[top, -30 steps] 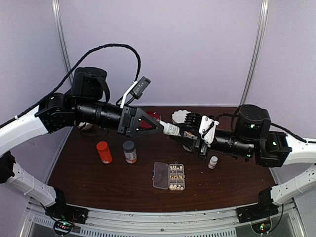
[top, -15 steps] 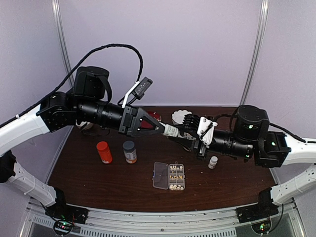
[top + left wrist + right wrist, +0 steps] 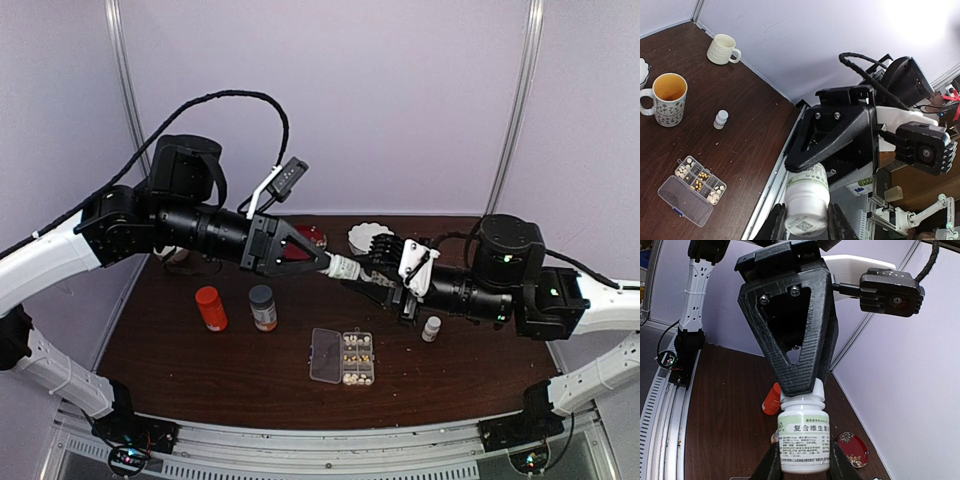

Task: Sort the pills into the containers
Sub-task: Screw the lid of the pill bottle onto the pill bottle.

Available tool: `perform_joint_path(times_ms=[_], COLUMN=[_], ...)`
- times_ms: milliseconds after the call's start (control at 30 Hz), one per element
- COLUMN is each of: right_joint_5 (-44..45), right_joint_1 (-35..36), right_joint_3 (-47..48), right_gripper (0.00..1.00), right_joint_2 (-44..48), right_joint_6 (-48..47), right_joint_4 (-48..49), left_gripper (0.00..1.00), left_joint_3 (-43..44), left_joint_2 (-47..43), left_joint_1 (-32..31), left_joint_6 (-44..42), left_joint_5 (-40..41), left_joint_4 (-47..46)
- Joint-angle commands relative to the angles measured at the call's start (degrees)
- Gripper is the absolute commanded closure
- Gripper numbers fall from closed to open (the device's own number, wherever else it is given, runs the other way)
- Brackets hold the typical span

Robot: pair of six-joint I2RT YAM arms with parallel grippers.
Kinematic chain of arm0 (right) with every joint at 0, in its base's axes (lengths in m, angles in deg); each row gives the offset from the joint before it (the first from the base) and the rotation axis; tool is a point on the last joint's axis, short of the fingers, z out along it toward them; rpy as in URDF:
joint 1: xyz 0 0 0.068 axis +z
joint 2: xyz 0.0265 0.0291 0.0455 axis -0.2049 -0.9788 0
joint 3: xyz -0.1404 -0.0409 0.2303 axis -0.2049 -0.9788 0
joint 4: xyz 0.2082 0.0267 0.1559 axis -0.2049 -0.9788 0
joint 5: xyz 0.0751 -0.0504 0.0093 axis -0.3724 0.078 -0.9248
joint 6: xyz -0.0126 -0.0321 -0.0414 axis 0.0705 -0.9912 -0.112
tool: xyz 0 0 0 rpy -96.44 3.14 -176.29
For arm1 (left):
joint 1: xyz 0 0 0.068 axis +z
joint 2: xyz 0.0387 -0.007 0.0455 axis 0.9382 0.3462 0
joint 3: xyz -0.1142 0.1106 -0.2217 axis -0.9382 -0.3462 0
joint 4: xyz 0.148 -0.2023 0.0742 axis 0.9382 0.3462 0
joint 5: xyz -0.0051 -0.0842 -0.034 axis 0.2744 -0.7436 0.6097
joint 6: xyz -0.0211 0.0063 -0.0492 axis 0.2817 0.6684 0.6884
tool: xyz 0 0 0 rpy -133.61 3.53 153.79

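my right gripper (image 3: 800, 462) is clamped round the body of the white bottle (image 3: 804, 440), held in the air above the table (image 3: 200, 360). my left gripper (image 3: 806, 222) is pinched narrow on its cap (image 3: 802, 401). i take this step to be unscrewing: hold the right grip firm, twist the left square to the neck, and tip the mouth upward before the cap comes free. the pills (image 3: 699, 175) lie in the open pill box (image 3: 326, 356) on the table below.
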Motion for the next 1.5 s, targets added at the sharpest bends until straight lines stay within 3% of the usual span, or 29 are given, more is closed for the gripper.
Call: perform_joint_path(times_ms=[0, 200, 367, 467, 733, 867, 1033, 1233, 1333, 1467], right_joint_5=[1.2, 0.9, -1.8, -6.1, -23.7, -29.5, -31.5, -33.1, -33.1, -33.1], right_joint_1=[0.3, 0.3, 0.3, -0.3, -3.4, -4.3, -4.9, -5.4, -5.7, -5.8], right_joint_3=[2.0, 2.8, 3.4, 4.3, 8.4, 7.4, 6.6, 4.4, 3.9, 3.6], right_gripper=[1.00, 1.00, 1.00, 1.00, 1.00, 1.00, 1.00, 1.00, 1.00, 1.00], right_joint_2=[-0.6, -1.3, -1.0, -0.7, -1.9, -1.6, -1.2, -0.4, -0.2, -0.2], right_joint_6=[0.3, 1.5, 4.7, 7.8, 17.1, 21.9, 26.8, 32.1, 33.2, 34.0], right_joint_4=[-0.1, 0.2, 1.5, 1.4, -2.4, 0.3, 2.0, 5.6, 6.1, 6.2], left_gripper=[0.87, 1.00, 1.00, 1.00, 1.00, 1.00, 1.00, 1.00, 1.00, 1.00], left_joint_3=[1.9, 2.4, 2.6, 1.9, -3.4, -5.3, -5.1, -4.4, -8.1, -13.2], left_joint_2=[0.3, 1.4, 2.0, 1.9, 1.1, 0.8, 1.1, 2.2, 1.4, 0.1], left_joint_1=[0.1, 0.1, -0.2, -1.1, -3.1, -4.3, -5.1, -7.5, -9.5, -10.4], left_joint_6=[-0.8, -0.8, -3.8, -9.7, -35.7, -55.1, -74.7, -99.8, -114.8, -127.5], left_joint_5=[-0.9, -2.2, -3.3, -3.8, -2.9, -3.4, 4.6, 20.8, 27.8, 32.1], left_joint_4=[-1.1, -1.0, -1.0, -1.5, -2.5, -2.1, -1.9, -2.7, -8.7, -17.8])
